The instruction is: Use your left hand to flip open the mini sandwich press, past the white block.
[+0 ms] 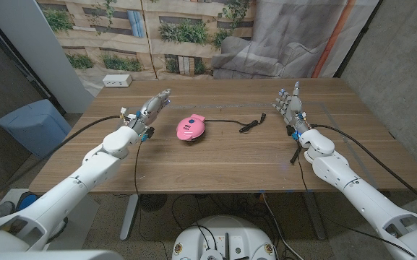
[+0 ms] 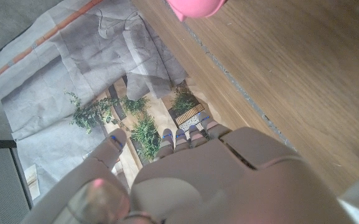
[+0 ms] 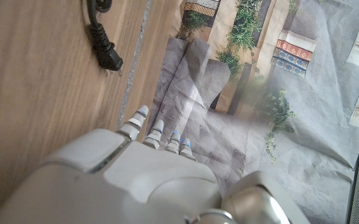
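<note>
the pink mini sandwich press (image 1: 191,128) sits shut near the middle of the wooden table (image 1: 215,162), its black cord (image 1: 238,124) trailing off to the right and ending in a plug (image 1: 246,127) lying loose on the wood, so it's unplugged and, by my reading, safe to handle. the white block (image 1: 117,81) is way off at the far left corner of the table, well apart from the press.

left hand (image 1: 152,107) is up over the table, fingers stretched out toward the far side and holding nothing, open and ready. it looks staged for the approach rather than committed. the press lies to its right and a touch nearer, close by but not touching. in the left wrist view the pink shell (image 2: 195,7) just peeks in past the fingertips (image 2: 180,135).

right hand (image 1: 290,105) stands upright on the right side, fingers apart, gripping nothing. it's parked clear, which fits a left-hand job. its wrist view catches the plug (image 3: 109,59) on the wood just beyond its fingers.

lid not yet lifted.
</note>
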Action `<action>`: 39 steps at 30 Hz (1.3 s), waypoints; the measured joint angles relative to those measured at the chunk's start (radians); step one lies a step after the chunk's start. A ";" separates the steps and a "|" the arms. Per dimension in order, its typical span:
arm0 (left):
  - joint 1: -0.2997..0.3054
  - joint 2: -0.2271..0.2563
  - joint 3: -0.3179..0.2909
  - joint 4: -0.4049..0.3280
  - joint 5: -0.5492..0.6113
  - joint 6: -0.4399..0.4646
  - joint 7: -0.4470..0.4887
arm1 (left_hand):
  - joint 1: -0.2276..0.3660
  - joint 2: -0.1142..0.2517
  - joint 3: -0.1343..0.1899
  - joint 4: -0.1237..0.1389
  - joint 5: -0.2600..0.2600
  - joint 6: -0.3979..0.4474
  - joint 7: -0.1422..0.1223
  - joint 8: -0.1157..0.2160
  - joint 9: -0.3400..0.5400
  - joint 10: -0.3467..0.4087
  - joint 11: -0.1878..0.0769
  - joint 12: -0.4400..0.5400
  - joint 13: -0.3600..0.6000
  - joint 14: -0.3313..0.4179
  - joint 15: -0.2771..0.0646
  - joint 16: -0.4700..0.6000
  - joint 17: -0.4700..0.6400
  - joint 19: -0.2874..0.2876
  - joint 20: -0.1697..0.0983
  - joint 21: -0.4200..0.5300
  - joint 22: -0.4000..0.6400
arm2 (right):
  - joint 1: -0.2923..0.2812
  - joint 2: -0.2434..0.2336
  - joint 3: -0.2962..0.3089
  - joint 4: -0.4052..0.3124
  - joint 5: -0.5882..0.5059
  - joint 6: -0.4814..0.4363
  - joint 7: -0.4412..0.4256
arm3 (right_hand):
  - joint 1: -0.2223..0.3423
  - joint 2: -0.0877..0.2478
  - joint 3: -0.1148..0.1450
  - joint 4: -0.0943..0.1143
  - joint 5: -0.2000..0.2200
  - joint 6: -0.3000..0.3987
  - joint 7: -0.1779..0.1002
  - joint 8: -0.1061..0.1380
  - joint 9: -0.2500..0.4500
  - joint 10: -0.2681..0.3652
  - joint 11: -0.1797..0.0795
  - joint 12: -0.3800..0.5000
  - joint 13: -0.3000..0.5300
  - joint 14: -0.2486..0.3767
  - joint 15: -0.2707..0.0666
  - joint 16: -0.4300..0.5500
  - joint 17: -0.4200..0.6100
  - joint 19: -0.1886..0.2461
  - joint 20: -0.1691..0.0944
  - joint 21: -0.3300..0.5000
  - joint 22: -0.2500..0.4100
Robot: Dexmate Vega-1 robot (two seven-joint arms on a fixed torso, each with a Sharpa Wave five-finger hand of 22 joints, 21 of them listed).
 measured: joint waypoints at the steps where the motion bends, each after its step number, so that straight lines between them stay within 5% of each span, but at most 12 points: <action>1: -0.001 0.009 0.001 0.002 0.013 -0.010 0.000 | 0.000 0.000 0.000 0.000 0.000 0.000 0.000 0.000 0.000 0.000 0.000 0.000 0.000 0.000 0.000 0.000 0.000 0.000 0.000 0.000 0.000 | 0.000 0.000 0.000 0.000 0.000 0.000 0.000 | 0.000 0.000 0.000 0.000 0.000 0.000 0.000 0.000 0.000 0.000 0.000 0.000 0.000 0.000 0.000 0.000 0.000 0.000 0.000 0.000 0.000; 11: 0.000 0.037 0.001 0.005 0.119 -0.085 0.007 | 0.011 0.005 0.005 -0.027 -0.004 0.011 -0.011 0.000 0.000 0.005 -0.005 0.000 0.000 0.000 -0.011 0.000 0.000 0.003 0.003 0.000 0.000 | 0.000 0.000 0.000 0.000 0.000 0.000 0.000 | 0.000 0.000 0.000 0.000 0.000 0.000 0.000 0.000 0.000 0.000 0.000 0.000 0.000 0.000 0.000 0.000 0.000 0.000 0.000 0.000 0.000; 12: 0.015 0.077 -0.002 -0.003 0.130 -0.090 0.008 | 0.020 0.006 0.006 -0.036 -0.007 0.014 -0.014 0.001 0.000 0.009 -0.009 -0.001 0.000 0.002 -0.013 0.000 0.000 0.009 0.001 0.000 0.000 | 0.000 0.000 0.000 0.000 0.000 0.000 0.000 | 0.000 0.000 0.000 0.000 0.000 0.000 0.000 0.000 0.000 0.000 0.000 0.000 0.000 0.000 0.000 0.000 0.000 0.000 0.000 0.000 0.000; 18: 0.038 0.123 -0.011 -0.030 0.186 -0.100 0.017 | 0.097 0.037 0.028 -0.153 -0.007 0.065 -0.057 0.020 0.000 0.020 -0.031 -0.004 0.000 0.003 -0.025 0.000 0.000 0.013 -0.002 -0.012 -0.003 | -0.001 0.000 0.000 0.000 0.000 0.000 -0.001 | 0.000 0.000 0.000 0.000 0.000 0.000 0.000 0.000 0.000 0.000 0.000 0.000 0.000 0.000 0.000 0.000 0.000 0.000 0.000 0.000 0.000; 24: 0.059 0.174 -0.019 -0.068 0.262 -0.103 0.029 | 0.128 0.035 0.035 -0.204 -0.007 0.074 -0.066 0.023 0.000 0.022 -0.047 -0.004 0.000 0.003 -0.025 0.000 0.000 0.013 -0.002 -0.016 -0.003 | -0.001 0.000 0.000 0.000 0.000 0.000 -0.001 | 0.000 0.000 0.000 0.000 0.000 0.000 0.000 0.000 0.000 0.000 0.000 0.000 0.000 0.000 0.000 0.000 0.000 0.000 0.000 0.000 0.000; 37: 0.082 0.224 -0.027 -0.110 0.462 -0.119 0.094 | 0.176 0.016 0.039 -0.229 -0.007 0.046 -0.060 0.016 0.000 0.025 -0.061 -0.004 0.000 0.018 -0.032 0.000 0.000 0.023 -0.002 -0.015 -0.003 | -0.001 0.000 0.000 0.000 0.000 0.000 -0.001 | 0.000 0.000 0.000 0.000 0.000 0.000 0.000 0.000 0.000 0.000 0.000 0.000 0.000 0.000 0.000 0.000 0.000 0.000 0.000 0.000 0.000; 39: 0.106 0.270 -0.034 -0.147 0.497 -0.127 0.109 | 0.180 0.012 0.039 -0.229 -0.007 0.040 -0.055 0.016 0.000 0.025 -0.061 -0.004 0.000 0.018 -0.032 0.000 0.000 0.023 -0.002 -0.015 -0.003 | -0.001 0.000 0.000 -0.001 0.000 0.000 -0.001 | 0.000 0.000 0.000 0.000 0.000 0.000 0.000 0.000 0.000 0.000 0.000 0.000 0.000 0.000 0.000 0.000 0.000 0.000 0.000 0.000 0.000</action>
